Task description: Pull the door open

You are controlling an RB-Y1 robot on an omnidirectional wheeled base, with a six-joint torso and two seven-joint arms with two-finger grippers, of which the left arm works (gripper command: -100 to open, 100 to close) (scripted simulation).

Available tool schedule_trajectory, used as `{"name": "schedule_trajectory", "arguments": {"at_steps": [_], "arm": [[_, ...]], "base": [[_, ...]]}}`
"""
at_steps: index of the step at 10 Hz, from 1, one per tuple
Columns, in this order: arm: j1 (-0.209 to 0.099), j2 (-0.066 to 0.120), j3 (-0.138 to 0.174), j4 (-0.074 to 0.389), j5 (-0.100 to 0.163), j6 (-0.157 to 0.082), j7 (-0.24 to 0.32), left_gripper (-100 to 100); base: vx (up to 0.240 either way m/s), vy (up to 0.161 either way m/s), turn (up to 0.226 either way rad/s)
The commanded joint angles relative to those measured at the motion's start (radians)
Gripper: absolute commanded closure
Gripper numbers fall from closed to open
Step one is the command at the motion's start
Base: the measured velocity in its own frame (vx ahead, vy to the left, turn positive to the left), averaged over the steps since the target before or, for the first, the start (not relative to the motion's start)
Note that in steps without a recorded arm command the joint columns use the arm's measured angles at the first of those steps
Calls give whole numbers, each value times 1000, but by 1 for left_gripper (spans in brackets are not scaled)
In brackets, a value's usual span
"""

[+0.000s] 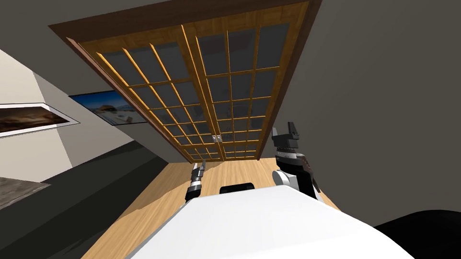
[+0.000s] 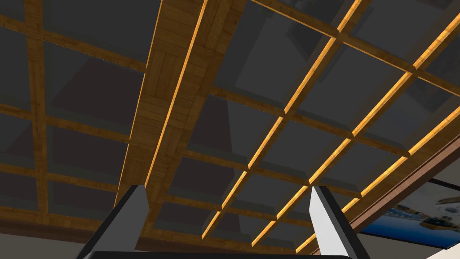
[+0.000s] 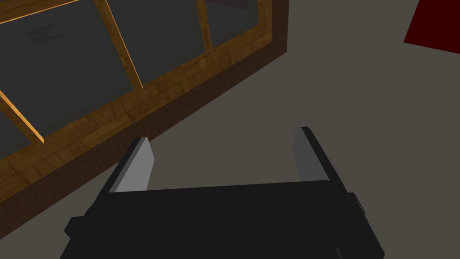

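Note:
A double wooden door [image 1: 209,88] with a grid of dark glass panes stands shut ahead of me. Two small silver handles [image 1: 217,138] sit side by side where the leaves meet, low in the head view. My left gripper [image 1: 200,166] is below and a little left of the handles, some way short of the door. It is open [image 2: 229,211] and faces the panes and the middle stiles [image 2: 166,90]. My right gripper [image 1: 286,129] is raised near the door's right frame [image 3: 134,117]. It is open [image 3: 222,157] and empty, facing the grey wall [image 3: 337,81].
A light wooden floor [image 1: 236,171] runs from me to the door. Dark grey wall [image 1: 391,105] stands on the right. On the door's wall, just left of the door, hangs a blue picture, and on the left wall a dark framed one [image 1: 23,118]. A stone-like surface [image 1: 6,191] lies at far left.

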Motion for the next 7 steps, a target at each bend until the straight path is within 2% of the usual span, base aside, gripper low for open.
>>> {"name": "schedule_trajectory", "arguments": {"at_steps": [1,7], "arm": [[-1,-3,-1,20,-3,-6,-39,-100],[-13,-14,0,119,-12,-43,-166,-100]], "base": [[92,-2,-102],[108,22,-88]]}}
